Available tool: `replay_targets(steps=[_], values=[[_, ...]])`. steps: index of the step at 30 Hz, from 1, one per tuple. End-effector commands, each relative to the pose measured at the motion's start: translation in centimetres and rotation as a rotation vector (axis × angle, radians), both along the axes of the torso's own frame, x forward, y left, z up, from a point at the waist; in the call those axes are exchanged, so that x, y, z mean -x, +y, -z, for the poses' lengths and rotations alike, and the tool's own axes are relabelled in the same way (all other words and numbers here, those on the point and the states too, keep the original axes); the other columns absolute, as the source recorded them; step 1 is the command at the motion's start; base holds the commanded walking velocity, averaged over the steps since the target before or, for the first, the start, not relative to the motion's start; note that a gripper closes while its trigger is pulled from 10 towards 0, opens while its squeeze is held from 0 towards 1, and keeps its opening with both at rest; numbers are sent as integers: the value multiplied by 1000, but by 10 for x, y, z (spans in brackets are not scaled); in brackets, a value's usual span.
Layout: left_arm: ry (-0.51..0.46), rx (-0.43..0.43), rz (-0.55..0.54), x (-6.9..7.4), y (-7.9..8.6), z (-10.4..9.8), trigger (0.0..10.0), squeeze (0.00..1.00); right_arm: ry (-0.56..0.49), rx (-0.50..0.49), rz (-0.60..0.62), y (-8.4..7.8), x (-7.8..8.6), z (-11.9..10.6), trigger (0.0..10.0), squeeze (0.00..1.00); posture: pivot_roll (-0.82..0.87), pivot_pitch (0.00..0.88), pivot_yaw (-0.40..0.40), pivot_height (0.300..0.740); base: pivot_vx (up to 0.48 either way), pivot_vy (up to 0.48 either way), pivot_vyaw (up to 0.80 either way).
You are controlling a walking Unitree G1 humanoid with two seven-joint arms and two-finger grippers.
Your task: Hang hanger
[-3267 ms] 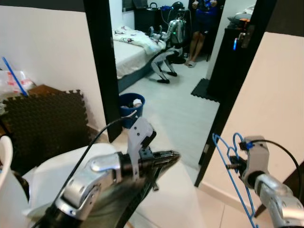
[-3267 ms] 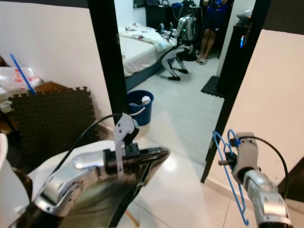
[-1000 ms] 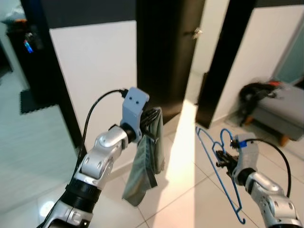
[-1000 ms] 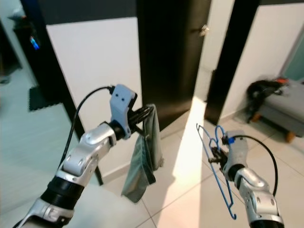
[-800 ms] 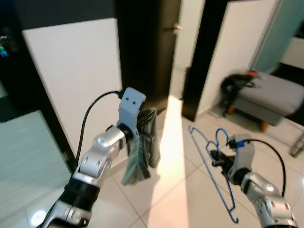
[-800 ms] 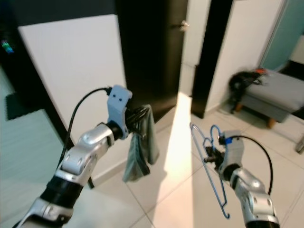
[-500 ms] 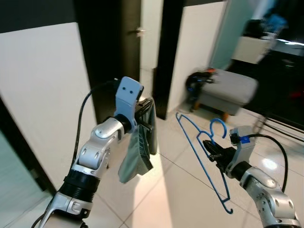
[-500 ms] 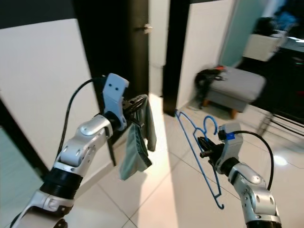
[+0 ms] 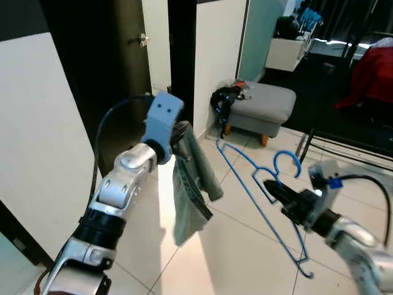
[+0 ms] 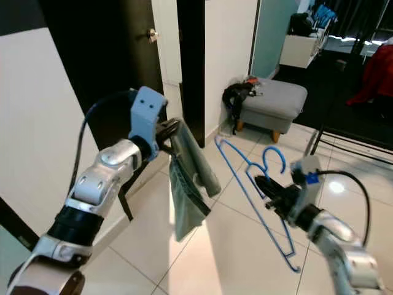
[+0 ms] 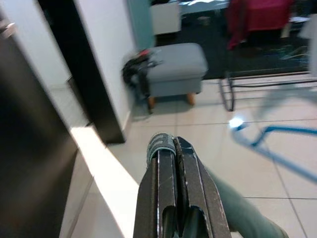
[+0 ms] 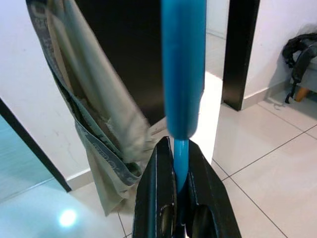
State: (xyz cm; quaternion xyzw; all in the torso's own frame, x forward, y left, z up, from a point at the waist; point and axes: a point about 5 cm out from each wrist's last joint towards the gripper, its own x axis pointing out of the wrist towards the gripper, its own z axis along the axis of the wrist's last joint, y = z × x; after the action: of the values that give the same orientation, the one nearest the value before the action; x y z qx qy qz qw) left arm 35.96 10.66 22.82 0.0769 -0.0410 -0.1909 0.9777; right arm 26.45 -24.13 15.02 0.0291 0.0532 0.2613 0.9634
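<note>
A blue wire hanger (image 9: 264, 195) hangs in the air at the right, its hook up and its frame sloping down. My right gripper (image 9: 274, 188) is shut on the hanger (image 12: 181, 74) just below the hook. At the left, my raised left gripper (image 9: 182, 131) is shut on a grey-green cloth (image 9: 191, 190), which dangles beneath it and swings. In the left wrist view the two black fingers (image 11: 176, 171) press together with the cloth's edge (image 11: 160, 143) at their tips.
A grey footstool (image 9: 263, 104) with a black bag (image 9: 223, 101) on it stands ahead by a black door frame (image 9: 182, 55). A dark door (image 9: 92, 67) and white wall panel (image 9: 37, 141) lie to the left. At the far right are a black rack (image 9: 344, 144) and red fabric (image 9: 372, 74).
The camera has swung round to the right, bringing the footstool, rack and red fabric closer into view. Both grippers keep their holds; the cloth now swings out sideways.
</note>
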Motion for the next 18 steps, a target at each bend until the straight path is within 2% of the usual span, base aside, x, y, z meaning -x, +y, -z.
replay_targets(steps=[1, 2, 4, 5, 6, 7, 8, 9, 11, 13, 17, 18], values=[[37, 38, -33, -2, 4, -1, 10000, 0, -14, 7, -36, 0, 3, -7, 10000, 0, 168, 0, 17, 740, 0, 0, 0], [37, 38, -33, -2, 4, -1, 10000, 0, -14, 7, -36, 0, 3, -7, 10000, 0, 168, 0, 17, 740, 0, 0, 0], [280, 489, -97, -6, 4, 5, 10000, 0, 23, 88, -112, -7, 16, -9, 10000, 0, 165, 0, 16, 740, 0, 0, 0], [280, 489, -97, -6, 4, 5, 10000, 0, 23, 88, -112, -7, 16, -9, 10000, 0, 165, 0, 16, 740, 0, 0, 0], [368, 627, -88, -6, 1, 7, 10000, 0, 37, 113, -136, -9, 20, -10, 10000, 0, 165, 0, 16, 740, 0, 0, 0], [368, 627, -88, -6, 1, 7, 10000, 0, 37, 113, -136, -9, 20, -10, 10000, 0, 165, 0, 16, 740, 0, 0, 0], [456, 739, -71, -6, -2, 11, 10000, 0, 47, 136, -147, -11, 23, -12, 10000, 0, 164, 0, 15, 740, 0, 0, 0], [456, 739, -71, -6, -2, 11, 10000, 0, 47, 136, -147, -11, 23, -12, 10000, 0, 164, 0, 15, 740, 0, 0, 0], [554, 852, -49, -8, -5, 18, 10000, 0, 80, 193, -141, -16, 25, -10, 10000, 0, 162, 0, 17, 740, 0, 0, 0], [578, 879, -43, -8, -6, 20, 10000, 0, 92, 208, -140, -17, 26, -9, 10000, 0, 162, 0, 17, 740, 0, 0, 0], [596, 879, -30, -8, -8, 23, 10000, 0, 122, 233, -170, -14, 30, -6, 10000, 0, 160, 0, 19, 740, 0, 0, 0], [595, 828, -17, -8, -10, 25, 10000, 0, 151, 245, -221, -8, 35, -4, 10000, 0, 159, 0, 21, 740, 0, 0, 0]])
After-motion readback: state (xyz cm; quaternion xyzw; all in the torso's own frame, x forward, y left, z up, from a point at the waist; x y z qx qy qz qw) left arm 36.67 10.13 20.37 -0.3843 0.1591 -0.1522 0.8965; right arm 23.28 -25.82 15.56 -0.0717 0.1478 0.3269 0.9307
